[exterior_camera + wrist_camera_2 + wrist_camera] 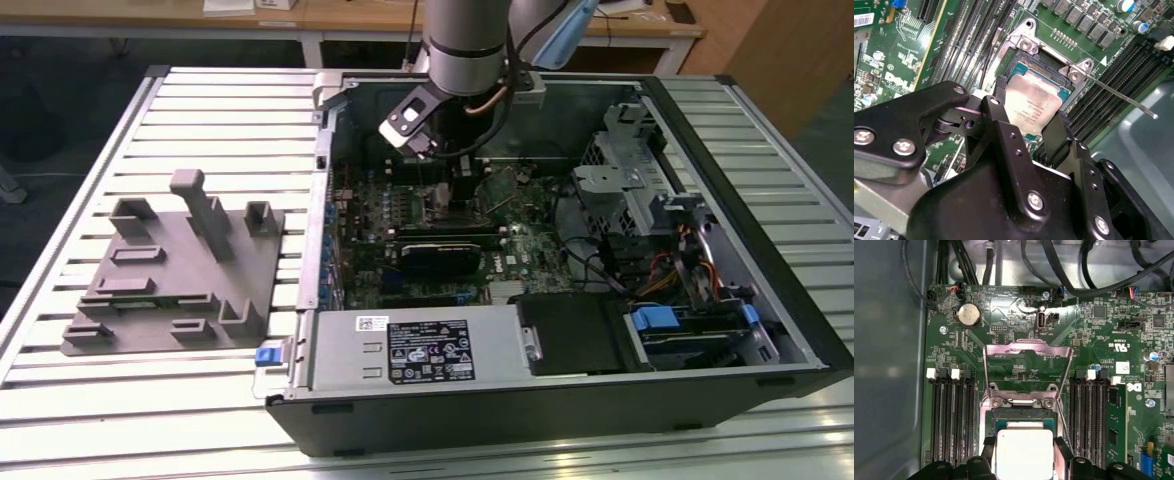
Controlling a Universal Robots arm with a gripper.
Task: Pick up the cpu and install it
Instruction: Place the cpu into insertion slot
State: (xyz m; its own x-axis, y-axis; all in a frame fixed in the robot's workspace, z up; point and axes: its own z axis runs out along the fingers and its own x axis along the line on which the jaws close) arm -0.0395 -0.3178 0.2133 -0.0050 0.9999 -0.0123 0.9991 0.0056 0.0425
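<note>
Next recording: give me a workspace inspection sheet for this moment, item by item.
Surface: slatted metal table.
Job's things: cpu held at the open socket; seated or not, cannot tell.
Clutter: grey tray beside the computer case.
Grippers: gripper shut on the cpu.
Cables: black leads along the motherboard edge; coloured wires inside the case.
Surroundings: wooden desks behind the table.

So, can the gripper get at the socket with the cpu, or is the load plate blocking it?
Probably yes. The load plate stands swung up and the lever is aside, so the socket lies open below the gripper, whose jaws hold the cpu right at it.
</note>
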